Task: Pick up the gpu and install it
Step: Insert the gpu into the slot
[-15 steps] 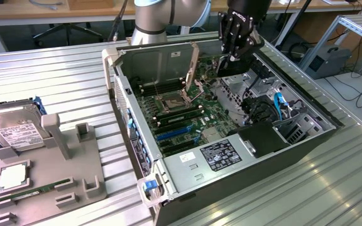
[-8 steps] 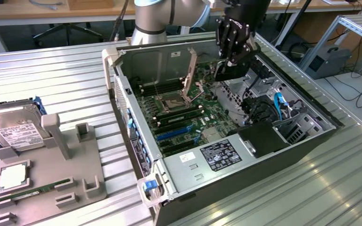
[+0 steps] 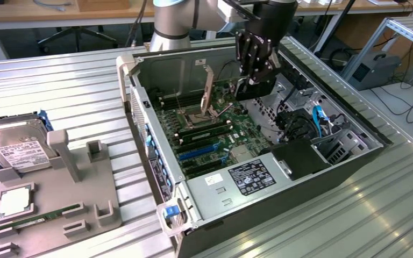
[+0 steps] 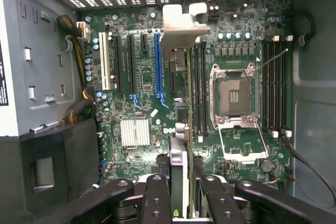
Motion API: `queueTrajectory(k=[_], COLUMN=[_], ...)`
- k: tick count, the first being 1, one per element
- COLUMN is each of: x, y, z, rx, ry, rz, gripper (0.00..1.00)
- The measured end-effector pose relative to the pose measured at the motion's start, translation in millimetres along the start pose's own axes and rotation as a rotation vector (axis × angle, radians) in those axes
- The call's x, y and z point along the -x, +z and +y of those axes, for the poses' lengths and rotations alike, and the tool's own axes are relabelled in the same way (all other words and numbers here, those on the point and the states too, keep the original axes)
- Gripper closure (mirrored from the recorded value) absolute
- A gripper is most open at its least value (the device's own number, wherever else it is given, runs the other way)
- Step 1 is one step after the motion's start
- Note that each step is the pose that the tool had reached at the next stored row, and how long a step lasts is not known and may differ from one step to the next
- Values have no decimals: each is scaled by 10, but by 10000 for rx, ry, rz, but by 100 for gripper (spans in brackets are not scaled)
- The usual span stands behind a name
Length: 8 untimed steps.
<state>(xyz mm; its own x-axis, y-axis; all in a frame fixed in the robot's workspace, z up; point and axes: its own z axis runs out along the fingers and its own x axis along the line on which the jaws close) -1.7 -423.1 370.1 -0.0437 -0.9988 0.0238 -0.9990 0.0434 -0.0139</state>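
1. While the arm hangs over the open computer case, its gripper has its fingers clamped on the gpu, pinching the dark card from both faces.
2. From the wrist, you look along the gpu edge-on. It runs away from the gripper, with its shiny bracket at the far end, toward the case's vented wall.
3. The card is held above the motherboard and is not seated in any slot. It lines up between the long blue slot and the black memory slots next to the open processor socket.
4. Over on the exterior view's left, well apart from the case, a grey holder sits on the ribbed metal table. It carries a hard drive and a green RAM stick.
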Motion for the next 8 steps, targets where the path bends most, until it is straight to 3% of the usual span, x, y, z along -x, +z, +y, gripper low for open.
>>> queueTrajectory(k=[1, 8], x=[-1, -1], y=[34, 38], z=[34, 35], rx=[-1, -1], ry=[-2, -2], rz=[-1, -1], gripper=[73, 73])
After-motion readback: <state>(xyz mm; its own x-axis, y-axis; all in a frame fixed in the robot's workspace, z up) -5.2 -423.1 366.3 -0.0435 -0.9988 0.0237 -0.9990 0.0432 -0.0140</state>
